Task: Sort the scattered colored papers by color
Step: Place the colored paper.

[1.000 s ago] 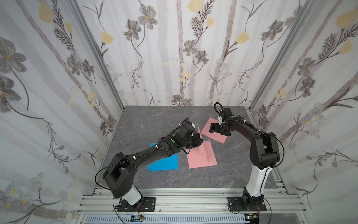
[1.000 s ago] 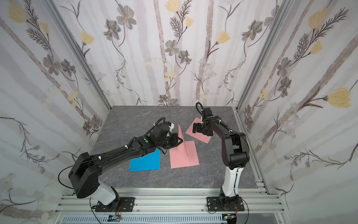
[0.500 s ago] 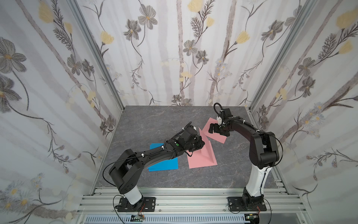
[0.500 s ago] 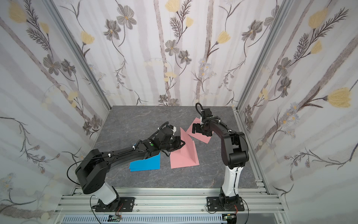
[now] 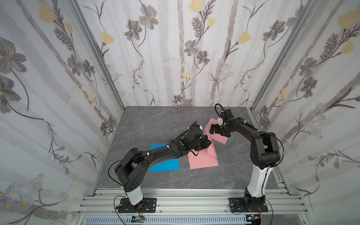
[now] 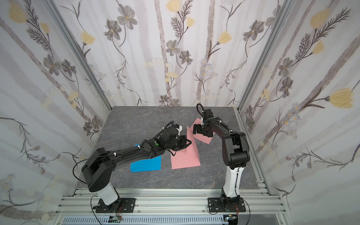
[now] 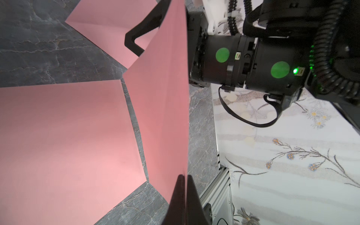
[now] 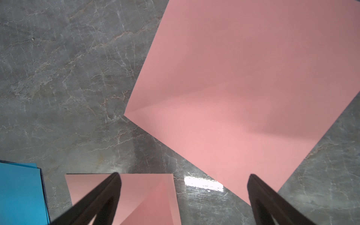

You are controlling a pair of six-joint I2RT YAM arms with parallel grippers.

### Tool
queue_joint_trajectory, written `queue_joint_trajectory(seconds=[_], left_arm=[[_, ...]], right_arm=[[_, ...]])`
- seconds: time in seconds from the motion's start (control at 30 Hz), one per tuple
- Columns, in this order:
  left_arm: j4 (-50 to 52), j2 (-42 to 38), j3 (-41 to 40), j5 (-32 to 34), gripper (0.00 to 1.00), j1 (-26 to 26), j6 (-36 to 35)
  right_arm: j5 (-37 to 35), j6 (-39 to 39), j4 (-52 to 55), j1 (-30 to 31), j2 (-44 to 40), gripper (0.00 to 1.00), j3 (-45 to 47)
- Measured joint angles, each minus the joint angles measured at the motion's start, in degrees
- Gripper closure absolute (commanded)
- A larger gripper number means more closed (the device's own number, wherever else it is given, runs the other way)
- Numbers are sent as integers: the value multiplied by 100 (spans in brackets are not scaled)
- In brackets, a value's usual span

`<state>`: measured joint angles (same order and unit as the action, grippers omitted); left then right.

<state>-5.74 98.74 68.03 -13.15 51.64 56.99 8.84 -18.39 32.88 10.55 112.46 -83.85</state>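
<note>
Nearest the rail, the blue papers point(image 5: 165, 165) lie flat on the desk point(image 5: 148, 124), partly under the left arm; just beside them a pink sheet point(image 5: 200, 161) lies flat, and on its far edge the left gripper point(image 7: 184, 196) has its jaws pressed together on the corner of a second pink sheet point(image 7: 161, 109), which stands nearly upright. That thin pinch could slip, or the limp sheet could fold over, catch the flat one and drag it askew. Farther back the right gripper point(image 8: 184, 185) hovers with jaws wide apart, holding nothing, over a third pink sheet point(image 5: 216, 134); the two arms are close, so a collision is the other risk. The desk is dark grey marble-patterned and glossy, so paper would likely slide; floral-papered walls point(image 5: 175, 48) enclose it on three sides.
</note>
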Motion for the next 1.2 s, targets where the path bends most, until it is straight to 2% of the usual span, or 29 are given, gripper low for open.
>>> queue_joint_trajectory(seconds=[0.33,0.77,1.2], left_arm=[[52,-11,-210,9,100,2,0],[201,-195,-564,140,100,7,-11],[313,-435,-769,428,100,17,-24]], right_arm=[[203,-61,-48,0,-46,0,105],[1084,-566,-621,2,-656,0,973],[1530,-907,-1075,175,-1014,0,1523]])
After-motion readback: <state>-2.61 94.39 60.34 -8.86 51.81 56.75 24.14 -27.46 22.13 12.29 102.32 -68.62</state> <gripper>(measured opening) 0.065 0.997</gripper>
